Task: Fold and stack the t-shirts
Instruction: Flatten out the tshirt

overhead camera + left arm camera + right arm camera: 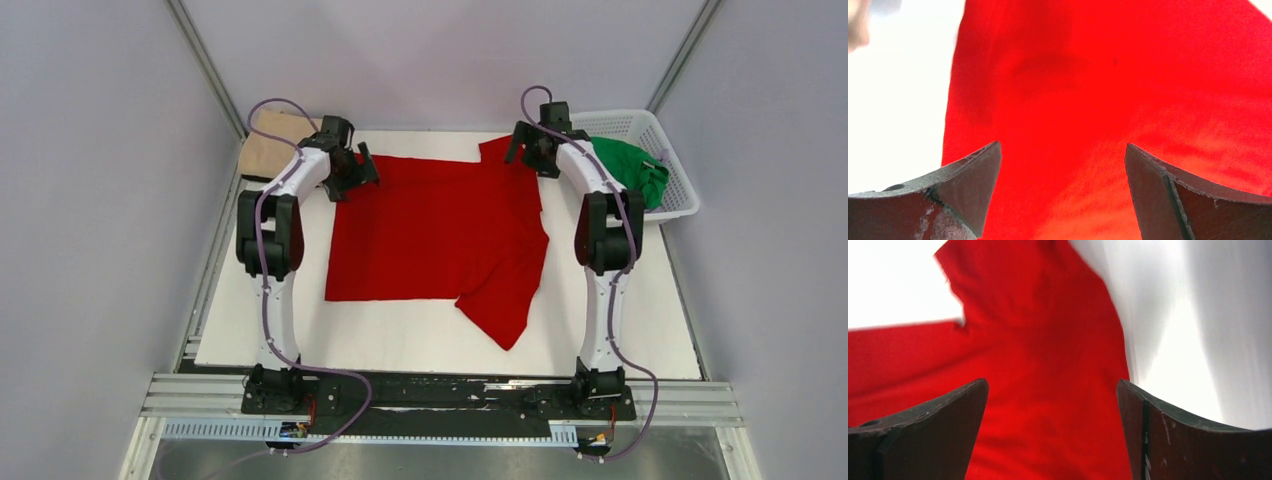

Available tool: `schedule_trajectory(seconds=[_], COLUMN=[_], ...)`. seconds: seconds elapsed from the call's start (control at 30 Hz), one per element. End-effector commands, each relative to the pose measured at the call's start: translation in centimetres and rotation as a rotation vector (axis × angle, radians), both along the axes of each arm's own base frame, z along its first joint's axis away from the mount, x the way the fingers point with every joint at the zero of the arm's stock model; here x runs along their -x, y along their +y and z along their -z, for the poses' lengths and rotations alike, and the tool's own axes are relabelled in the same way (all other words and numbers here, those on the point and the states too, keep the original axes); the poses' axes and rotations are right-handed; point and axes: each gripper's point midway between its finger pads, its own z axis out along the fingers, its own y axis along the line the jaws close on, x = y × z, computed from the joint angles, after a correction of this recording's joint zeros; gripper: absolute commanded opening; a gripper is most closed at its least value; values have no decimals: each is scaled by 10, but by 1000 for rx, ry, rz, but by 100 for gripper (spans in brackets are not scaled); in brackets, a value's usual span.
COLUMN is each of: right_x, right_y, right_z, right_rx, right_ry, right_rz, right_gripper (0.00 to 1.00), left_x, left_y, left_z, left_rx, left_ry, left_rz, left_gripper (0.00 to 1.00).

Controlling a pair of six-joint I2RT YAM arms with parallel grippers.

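The bright red t-shirt (440,235) lies spread flat on the white table (420,335), one sleeve folded toward the front right. My left gripper (365,170) is open over the shirt's far left corner; the red cloth (1088,100) fills its view below the spread fingers (973,185). My right gripper (525,150) is open over the far right sleeve; that red sleeve (1048,340) lies below its fingers (1168,435). The tan beige shirt (272,145) lies folded at the far left. The green shirt (630,168) sits crumpled in the white basket (680,190).
The white lattice basket stands at the table's far right corner. Grey walls and metal posts enclose the table on three sides. Both arm bases sit on a rail (440,395) at the near edge.
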Motion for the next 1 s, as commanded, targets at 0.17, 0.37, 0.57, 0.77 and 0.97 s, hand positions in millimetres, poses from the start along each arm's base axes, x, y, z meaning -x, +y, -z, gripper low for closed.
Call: schedule_trajectory(seconds=[0.17, 0.37, 0.57, 0.77, 0.97], right_x=[141, 271, 348, 383, 390], right_y=[45, 98, 130, 115, 66], right_z=[-129, -69, -24, 28, 50], right_rx=[60, -140, -213, -198, -71], right_ry=[-162, 61, 261, 427, 478], right_rz=[-86, -252, -334, -225, -42], right_gripper=[100, 100, 100, 100, 100], left_x=[138, 217, 245, 248, 252], left_y=[22, 5, -13, 3, 23], left_z=[-83, -51, -9, 35, 53], left_rx=[-119, 30, 120, 39, 5], left_ry=[-87, -32, 9, 91, 172], left_rz=[-13, 40, 96, 22, -45], left_gripper=[100, 100, 100, 100, 100])
